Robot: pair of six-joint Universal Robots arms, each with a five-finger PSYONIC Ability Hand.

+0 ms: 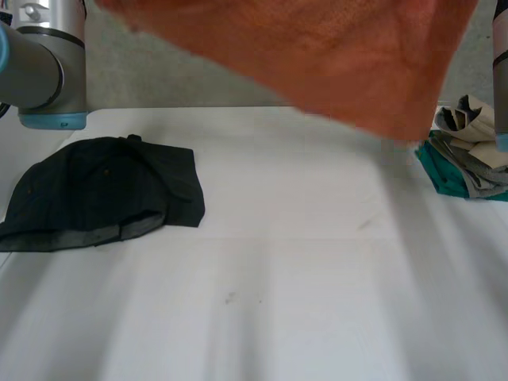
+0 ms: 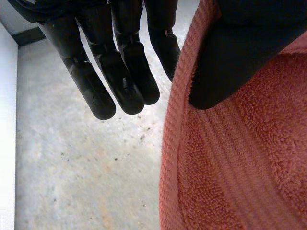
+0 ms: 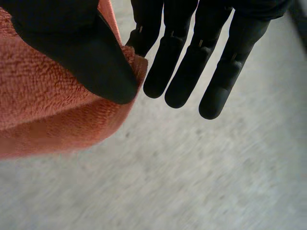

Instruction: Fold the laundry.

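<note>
Grey, speckled concrete lies beyond the fingertips of the left hand (image 2: 120,72), bordered by a white strip (image 2: 6,143) on the side of its outermost finger. The same grey concrete spreads past the fingertips of the right hand (image 3: 192,72). The white counter (image 1: 302,302) carries a few faint dark specks (image 1: 230,298) near its middle.

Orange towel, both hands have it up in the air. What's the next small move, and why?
Probably lower both hands and lay the orange towel flat on the white table. The left hand and right hand each pinch it under the thumb, and it hangs above the table's bare middle.
</note>
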